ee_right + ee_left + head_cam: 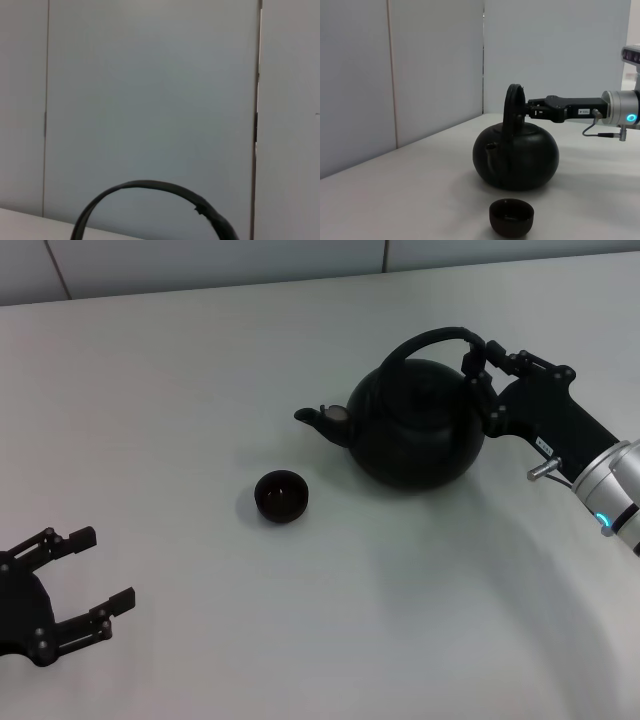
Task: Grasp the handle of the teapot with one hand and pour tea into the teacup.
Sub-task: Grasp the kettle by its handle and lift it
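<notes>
White table (180, 420): teacup (281, 496) just beside teapot (415, 425).

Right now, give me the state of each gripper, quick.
Left gripper: open, empty, parked low on the robot's left.
Right gripper: at the handle of the teapot; whether its jaws have closed cannot be told.

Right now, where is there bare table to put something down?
Bare table stretches behind the teacup, and between it and the left gripper. It is crowded where the right gripper meets the handle of the teapot.
</notes>
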Controlling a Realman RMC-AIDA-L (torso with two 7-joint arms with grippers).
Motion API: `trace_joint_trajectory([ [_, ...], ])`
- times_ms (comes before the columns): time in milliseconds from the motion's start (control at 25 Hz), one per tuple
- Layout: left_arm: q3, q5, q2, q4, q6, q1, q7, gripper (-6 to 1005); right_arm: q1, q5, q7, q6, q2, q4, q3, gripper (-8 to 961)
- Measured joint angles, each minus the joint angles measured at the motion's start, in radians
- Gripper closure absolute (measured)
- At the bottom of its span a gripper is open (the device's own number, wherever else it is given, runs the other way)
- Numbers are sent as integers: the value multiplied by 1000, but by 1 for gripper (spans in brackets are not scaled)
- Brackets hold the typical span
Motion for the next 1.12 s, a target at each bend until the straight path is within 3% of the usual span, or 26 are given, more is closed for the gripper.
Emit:
trace_joint_trajectory([
  [80,0,0,0,0,0,-1,0,184,0,0,0,0,0,0,0,503],
  [280,-2,0,0,0,0,-5,-1,185,2,2,1,1,0,2,6,747],
  [480,-2,0,-2,-5,-3,-10,-2,185,7,9,2,-5,0,3,16,867],
  [760,-1,0,-10,-5,-6,-11,-2,185,66,9,46,-5,-4,-33,25,868],
  [880,-1,0,-12,-5,-6,-10,1,184,124,2,133,14,-4,-90,-16,868],
  [1120,-1,0,-14,-7,-8,-9,2,184,163,1,186,28,-5,-115,-74,869],
])
